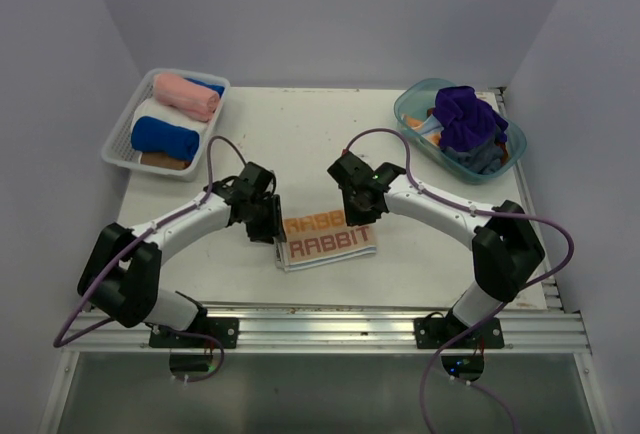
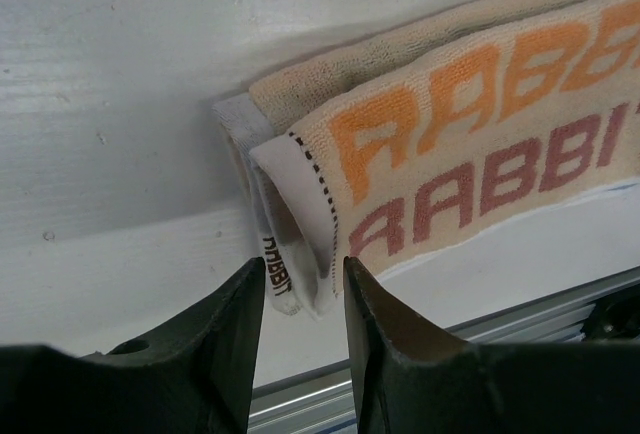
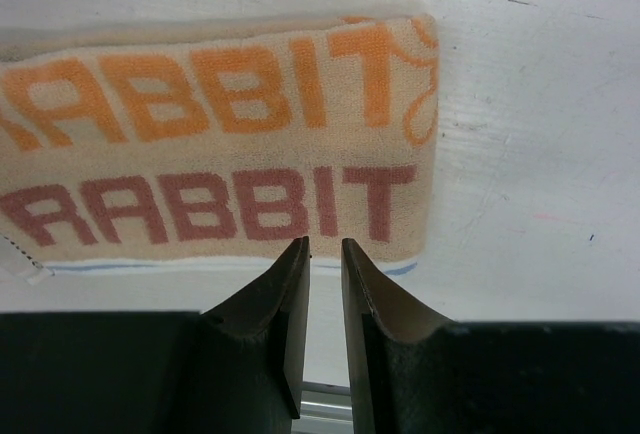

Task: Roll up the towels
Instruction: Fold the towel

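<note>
My left gripper (image 2: 303, 272) stands spread at the looped left end of the cream terry towel printed RABBIT (image 2: 470, 134). The towel lies folded on the white table (image 1: 300, 124) between both arms. My right gripper (image 3: 325, 246) is barely parted and empty at the towel's near edge. I reckon the cloth is light, limp and grippy, so I'd pinch all layers at that end.

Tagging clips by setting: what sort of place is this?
Probably a robot lab cell: a white table boxed in by plain walls, left arm and right arm bolted to a metal rail, rolled towels in a basket.
</note>
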Robot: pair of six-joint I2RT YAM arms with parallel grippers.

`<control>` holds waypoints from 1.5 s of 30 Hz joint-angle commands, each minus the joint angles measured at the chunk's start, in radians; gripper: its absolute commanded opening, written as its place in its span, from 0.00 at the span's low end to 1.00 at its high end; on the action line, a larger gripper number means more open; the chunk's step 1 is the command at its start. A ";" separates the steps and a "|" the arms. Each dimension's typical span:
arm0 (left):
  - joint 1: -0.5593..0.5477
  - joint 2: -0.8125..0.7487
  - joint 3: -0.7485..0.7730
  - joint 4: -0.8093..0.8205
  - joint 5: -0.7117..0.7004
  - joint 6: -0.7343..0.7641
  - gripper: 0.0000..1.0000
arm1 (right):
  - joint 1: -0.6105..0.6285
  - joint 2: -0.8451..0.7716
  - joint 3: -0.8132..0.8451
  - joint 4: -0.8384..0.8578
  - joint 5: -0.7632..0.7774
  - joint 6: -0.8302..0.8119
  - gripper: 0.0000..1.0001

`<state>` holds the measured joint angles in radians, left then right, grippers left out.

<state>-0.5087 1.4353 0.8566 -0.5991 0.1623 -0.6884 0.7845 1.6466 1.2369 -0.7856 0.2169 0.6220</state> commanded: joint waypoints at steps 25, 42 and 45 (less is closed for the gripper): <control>-0.048 0.044 0.018 0.042 -0.072 -0.057 0.12 | -0.002 -0.045 -0.014 0.002 0.019 0.019 0.23; -0.048 0.028 0.108 -0.033 -0.116 -0.071 0.00 | -0.002 -0.025 0.006 -0.004 0.019 0.007 0.25; -0.047 0.062 0.095 -0.021 -0.145 -0.077 0.00 | -0.002 -0.031 0.001 -0.004 0.021 0.008 0.26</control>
<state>-0.5522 1.4696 0.9306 -0.6193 0.0681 -0.7490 0.7845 1.6463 1.2224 -0.7891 0.2180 0.6285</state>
